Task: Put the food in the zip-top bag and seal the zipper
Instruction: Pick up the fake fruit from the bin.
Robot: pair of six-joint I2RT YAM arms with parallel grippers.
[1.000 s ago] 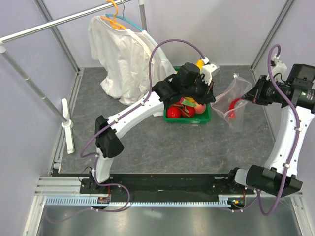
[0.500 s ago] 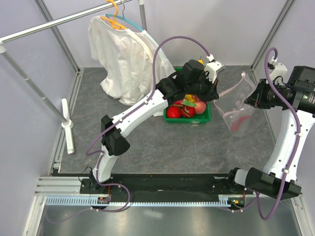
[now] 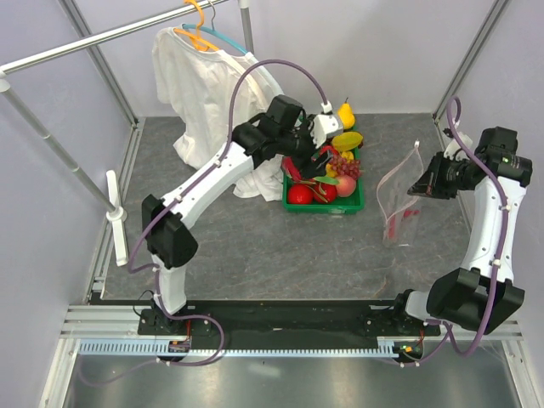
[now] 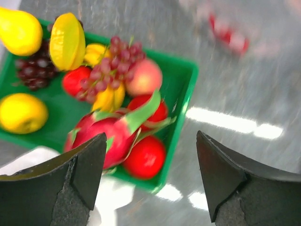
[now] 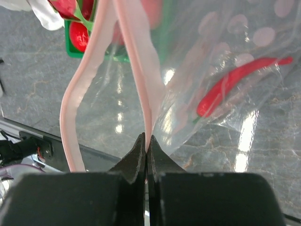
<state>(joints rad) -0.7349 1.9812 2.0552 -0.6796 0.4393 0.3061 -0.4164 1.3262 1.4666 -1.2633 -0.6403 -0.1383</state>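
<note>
Right now the zip-top bag (image 3: 398, 202) hangs over the right side of the desk (image 3: 255, 242), held up at its mouth, well apart from the green tray (image 3: 324, 207). Whether its lower end touches the desk cannot be told from the overhead view. Its zipper (image 5: 137, 66), a pale pink strip, is parted: one lip runs straight down into the right claw (image 5: 146, 141), and the other bows away to the side, so the mouth gapes. The right claw is clenched on that one lip, its two dark fingertips pressed together with the strip between them. Inside the clear plastic lies a small red pepper (image 5: 226, 87), low in the bag and slanted. The rest of the food sits in the tray. A pink-red dragon fruit (image 4: 104, 134) with green tips lies at one corner, against a round red fruit (image 4: 146, 157). Purple grapes (image 4: 110, 63), a peach-coloured fruit (image 4: 143, 77), a yellow pear (image 4: 19, 30) and other yellow pieces lie around them. The left claw (image 4: 150, 136) hovers above the tray with its fingers (image 4: 82, 169) spread wide, released and holding nothing. To the left of the tray white shirts hang from a rail down to the desk.
</note>
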